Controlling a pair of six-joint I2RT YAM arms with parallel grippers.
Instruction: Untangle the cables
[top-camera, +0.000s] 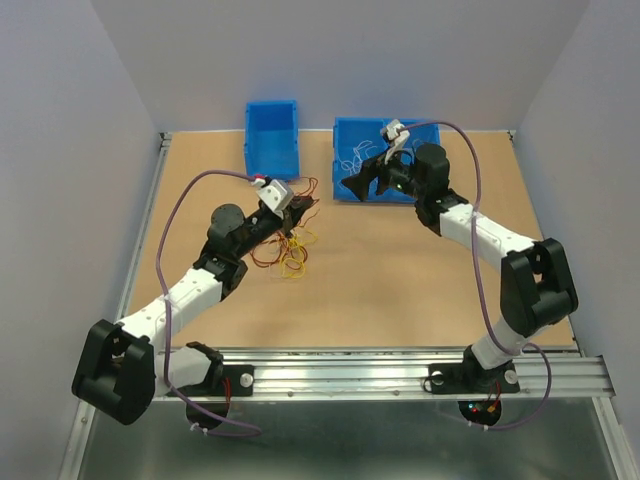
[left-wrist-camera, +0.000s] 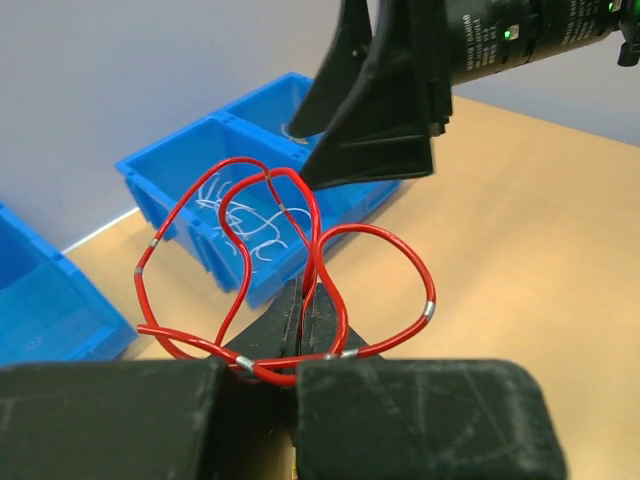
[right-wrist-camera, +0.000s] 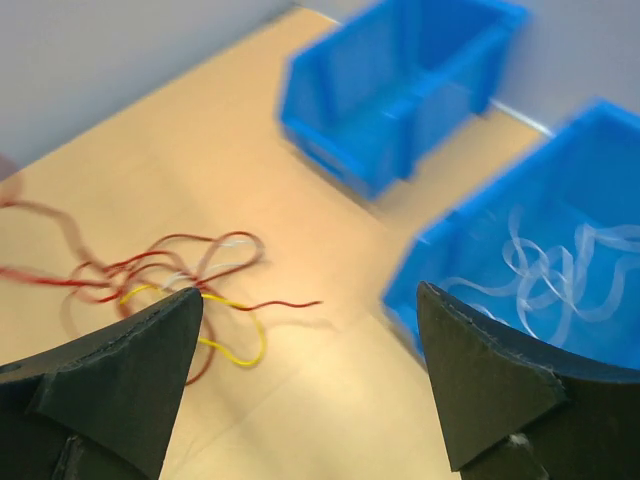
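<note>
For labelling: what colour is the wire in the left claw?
The wire is red; left wrist view shows it best.

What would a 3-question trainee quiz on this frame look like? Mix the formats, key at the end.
1. True or false: the left claw is shut on a red cable.
2. What colour are the cables lying in the blue bin on the right of the top view? A) red B) white C) yellow
3. Short answer: which claw has its jaws standing open?

Key
1. True.
2. B.
3. The right claw.
</note>
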